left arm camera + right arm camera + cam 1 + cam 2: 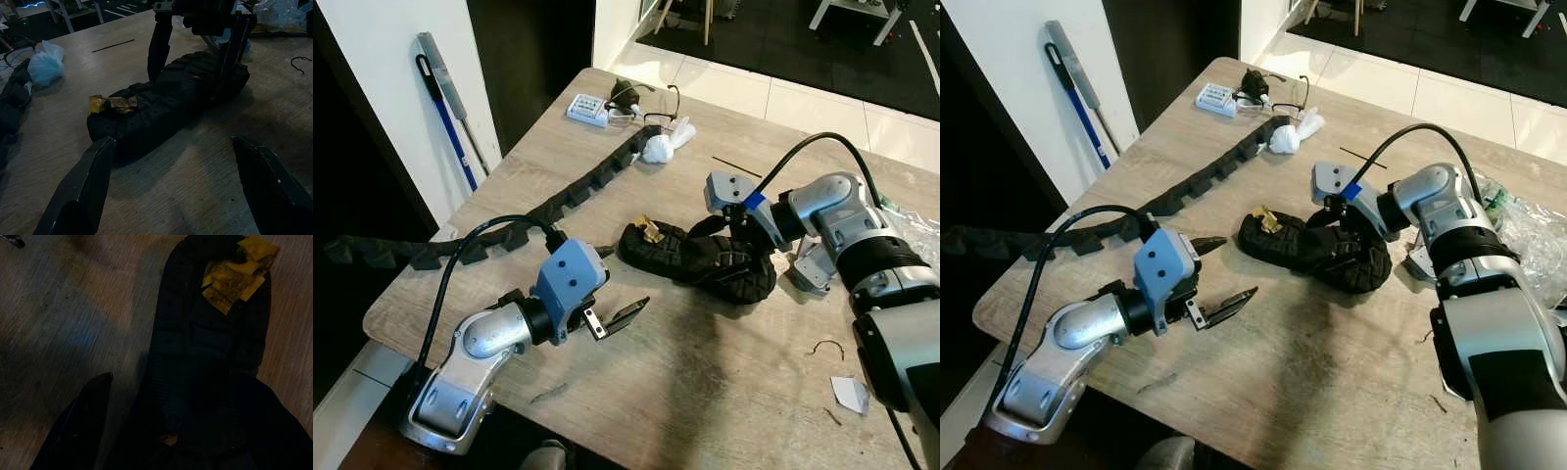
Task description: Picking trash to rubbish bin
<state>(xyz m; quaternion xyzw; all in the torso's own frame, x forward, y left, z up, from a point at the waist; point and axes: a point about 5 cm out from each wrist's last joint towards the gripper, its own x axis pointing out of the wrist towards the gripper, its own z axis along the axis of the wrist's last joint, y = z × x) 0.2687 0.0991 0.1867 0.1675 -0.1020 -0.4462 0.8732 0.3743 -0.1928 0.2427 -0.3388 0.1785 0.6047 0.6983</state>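
A black shoe (700,257) lies sole-up on its side near the middle of a wooden table (724,382), with a crumpled yellow wrapper (652,230) resting on its left end. The right gripper (741,238) is down at the shoe's right end, its two black fingers spread wide with one on each side of the sole, not squeezing it. The left gripper (612,294) hovers low over the table just left of and nearer than the shoe, fingers wide apart and holding nothing, pointing toward the shoe's wrapper end. Farther off, a white crumpled plastic bag (664,145) sits beside a pair of glasses (651,116) and a small white box (587,109). A long black jagged strip (524,217) runs from the bag toward the table's left edge. A blue-handled mop (450,108) leans against the wall on the left, and clear plastic (1533,230) lies at the table's right edge.
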